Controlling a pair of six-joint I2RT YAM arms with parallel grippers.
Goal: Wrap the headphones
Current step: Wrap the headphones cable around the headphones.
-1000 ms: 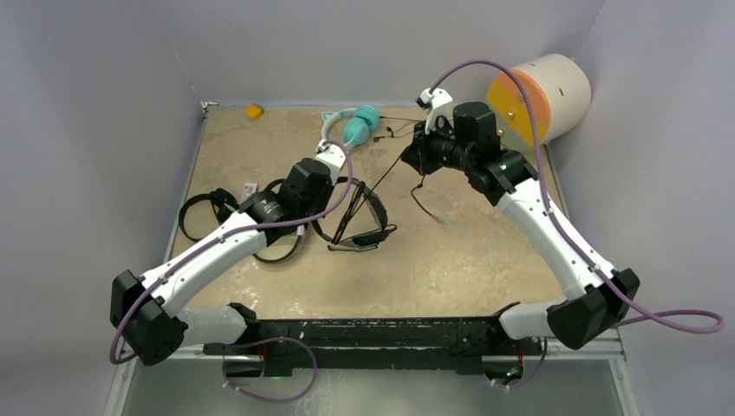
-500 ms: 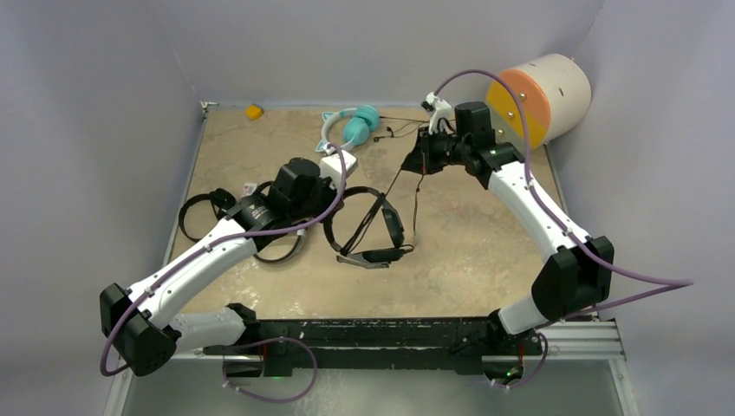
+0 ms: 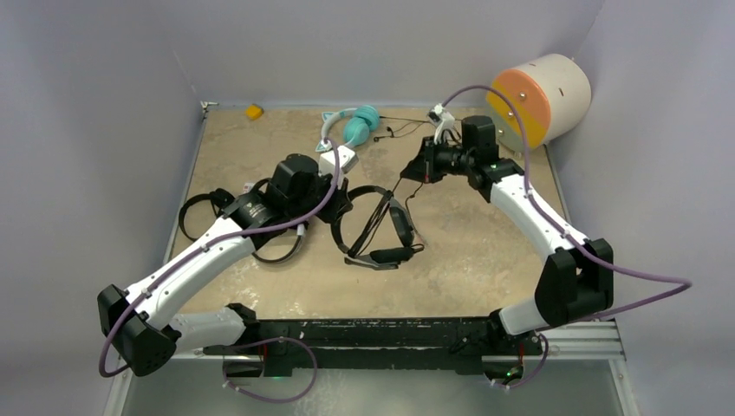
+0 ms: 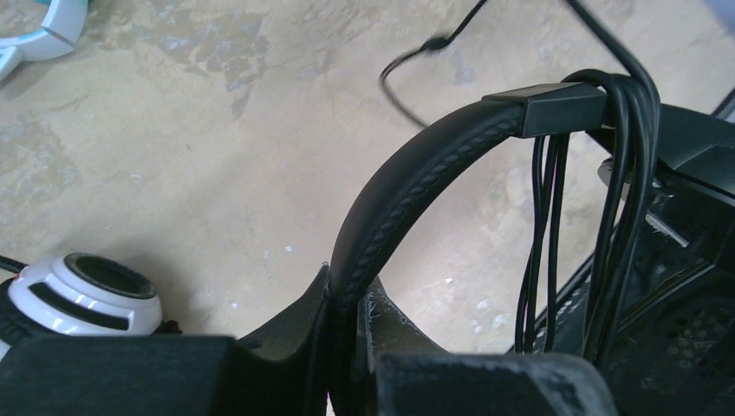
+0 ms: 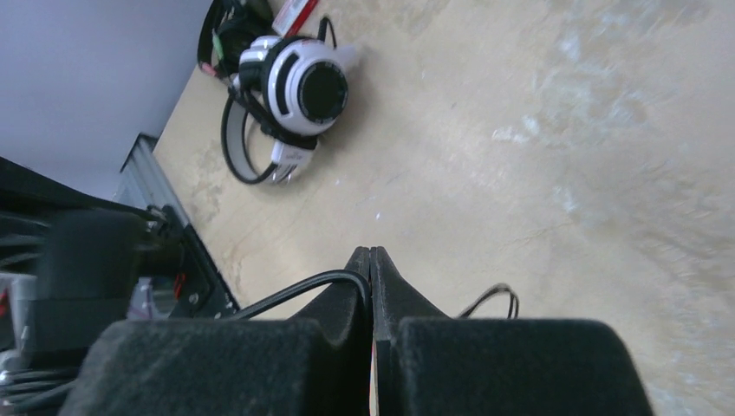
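Note:
An all-black headset hangs in the air over mid-table. My left gripper is shut on its padded headband, and several turns of thin black cable hang over the band by the slider. My right gripper is shut on that cable, which runs taut from the headset. The teal cat-ear headset lies at the back. The white-and-black headset lies at the left, mostly under my left arm, with its earcup in the left wrist view. Another dark headset lies far left.
A white cylinder with an orange face lies at the back right corner. A small orange object sits at the back left. Loose thin cable trails from the teal headset. Grey walls close the table on three sides.
My right gripper has moved nearer and lower with the cable. My left gripper has carried the black headset to the right, and the headset has turned a little.

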